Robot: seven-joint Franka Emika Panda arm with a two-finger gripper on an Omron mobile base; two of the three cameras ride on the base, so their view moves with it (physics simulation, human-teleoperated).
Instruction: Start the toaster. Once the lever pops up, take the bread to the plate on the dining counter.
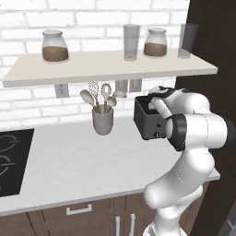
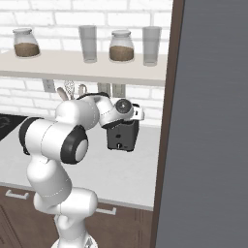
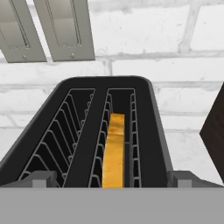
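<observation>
Gripper (image 3: 112, 181) above the toaster (image 3: 103, 135)
Jaws spread, holding nothing; bread (image 3: 114, 151) sits in the frame's right slot (plate delivery remains).

No text, label, brand, number or sign can be read anywhere in these views. The toaster (image 1: 148, 120) carries small pale knobs on its front, but no markings around them can be made out. The two glass jars (image 1: 55, 46) on the shelf bear no labels, and the wall outlet plates (image 3: 46, 28) behind the toaster are plain.
</observation>
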